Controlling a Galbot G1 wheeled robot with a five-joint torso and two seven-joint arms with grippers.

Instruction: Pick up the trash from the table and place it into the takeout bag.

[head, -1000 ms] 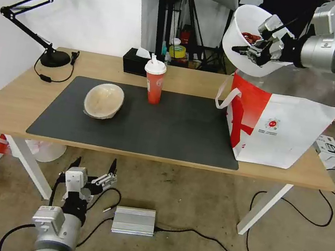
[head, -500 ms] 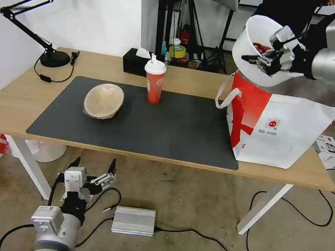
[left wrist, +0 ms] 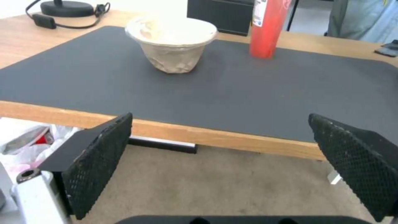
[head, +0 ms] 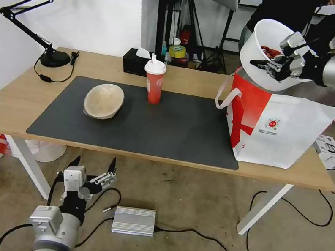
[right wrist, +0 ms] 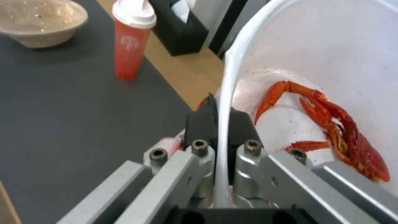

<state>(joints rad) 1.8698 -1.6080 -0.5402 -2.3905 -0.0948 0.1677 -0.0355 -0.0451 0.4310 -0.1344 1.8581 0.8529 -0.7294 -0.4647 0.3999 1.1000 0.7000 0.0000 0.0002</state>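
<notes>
My right gripper (head: 271, 67) is shut on the rim of the large white plastic bowl (head: 264, 41) and holds it tilted over the open top of the white-and-red takeout bag (head: 281, 125). Red crayfish shells (right wrist: 338, 124) lie inside the white plastic bowl (right wrist: 331, 56), whose rim is pinched between the right gripper (right wrist: 222, 123) fingers. On the dark mat (head: 142, 123) of the table (head: 13, 99) stand the red paper cup (head: 154, 81) and the beige pulp bowl (head: 104, 100). The left gripper (head: 92, 168) hangs open below the table's front edge, facing the beige pulp bowl (left wrist: 172, 43) and red paper cup (left wrist: 268, 28).
A black desk lamp (head: 46, 6) stands at the table's back left and a black tissue box (head: 135, 61) at the back behind the cup. On the floor lie a silver box (head: 134, 220) and cables; a small white box (head: 328, 151) sits right of the bag.
My right gripper has carried the white bowl to the right and slightly down, closer over the bag's opening. The left arm has stayed put.
</notes>
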